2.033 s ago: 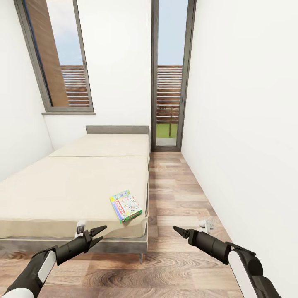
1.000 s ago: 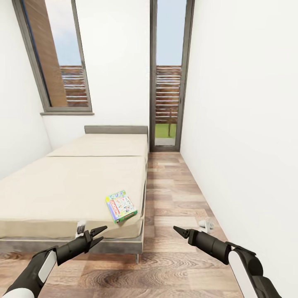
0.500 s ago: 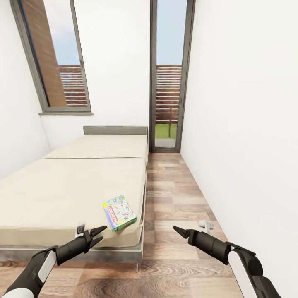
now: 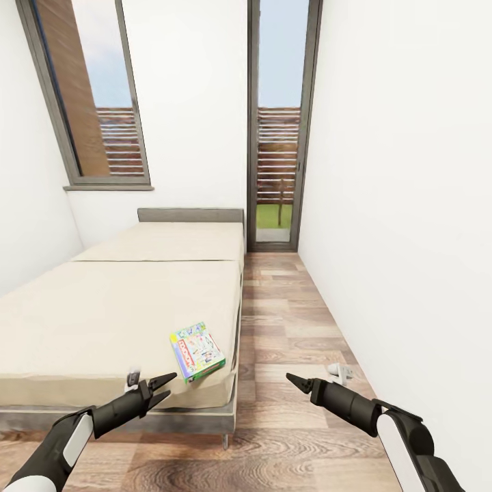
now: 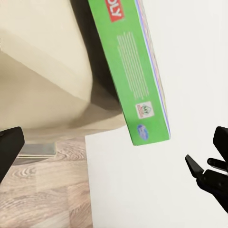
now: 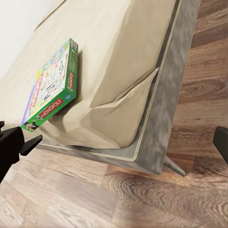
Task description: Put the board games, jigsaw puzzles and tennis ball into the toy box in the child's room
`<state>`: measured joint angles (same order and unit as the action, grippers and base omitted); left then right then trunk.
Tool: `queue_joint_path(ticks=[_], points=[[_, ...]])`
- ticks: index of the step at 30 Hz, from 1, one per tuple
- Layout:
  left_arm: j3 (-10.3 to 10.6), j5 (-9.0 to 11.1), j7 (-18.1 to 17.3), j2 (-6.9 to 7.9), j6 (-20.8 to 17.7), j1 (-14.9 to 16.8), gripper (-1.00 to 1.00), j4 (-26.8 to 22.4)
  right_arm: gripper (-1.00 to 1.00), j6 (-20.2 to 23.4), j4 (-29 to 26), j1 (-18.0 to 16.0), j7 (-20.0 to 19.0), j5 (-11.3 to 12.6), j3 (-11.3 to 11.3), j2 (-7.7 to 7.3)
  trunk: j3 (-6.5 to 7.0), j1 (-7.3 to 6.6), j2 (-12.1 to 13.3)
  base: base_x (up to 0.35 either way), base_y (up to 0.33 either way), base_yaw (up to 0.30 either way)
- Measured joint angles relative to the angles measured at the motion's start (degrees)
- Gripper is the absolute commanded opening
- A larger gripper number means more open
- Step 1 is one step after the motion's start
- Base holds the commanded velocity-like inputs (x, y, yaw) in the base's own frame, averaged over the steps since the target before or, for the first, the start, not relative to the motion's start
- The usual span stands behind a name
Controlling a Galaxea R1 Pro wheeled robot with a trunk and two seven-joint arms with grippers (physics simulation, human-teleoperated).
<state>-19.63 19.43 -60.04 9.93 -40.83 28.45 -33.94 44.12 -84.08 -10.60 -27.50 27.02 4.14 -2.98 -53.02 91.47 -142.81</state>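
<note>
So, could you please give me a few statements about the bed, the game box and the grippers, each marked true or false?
1. A board game lies on the bed near its foot corner, by the floor-side edge. True.
2. The left gripper is shut on the board game. False: it is open and holds nothing, short of the box.
3. The right gripper hangs over the wooden floor, beside the bed. True.
4. Two board games show on the bed. False: just one is in sight there.
5. The board game stands upright against the headboard. False: it lies flat, far from the headboard.
</note>
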Motion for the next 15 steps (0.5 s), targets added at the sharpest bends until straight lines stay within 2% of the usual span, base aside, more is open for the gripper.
queue_joint_path(ticks=[5, 11, 15], points=[[0.07, 0.01, 0.01, 0.0, 0.0, 0.0, 1.0, 0.01, 1.0, 0.01, -0.01, 0.0, -0.01, -0.03, 0.0, -0.01, 0.0, 0.0, 0.0, 0.0, -0.066, 0.0], [0.11, 0.05, 0.02, -0.01, 0.0, 0.0, 1.0, 0.02, 1.0, 0.03, -0.02, 0.0, -0.01, -0.03, 0.0, -0.02, 0.0, 0.0, 0.0, 0.0, -0.212, 0.0], [0.1, 0.01, 0.01, -0.01, 0.0, 0.0, 1.0, 0.01, 1.0, 0.01, -0.01, 0.0, -0.02, -0.04, 0.0, -0.02, 0.0, 0.0, 0.0, 0.0, -0.127, 0.0]])
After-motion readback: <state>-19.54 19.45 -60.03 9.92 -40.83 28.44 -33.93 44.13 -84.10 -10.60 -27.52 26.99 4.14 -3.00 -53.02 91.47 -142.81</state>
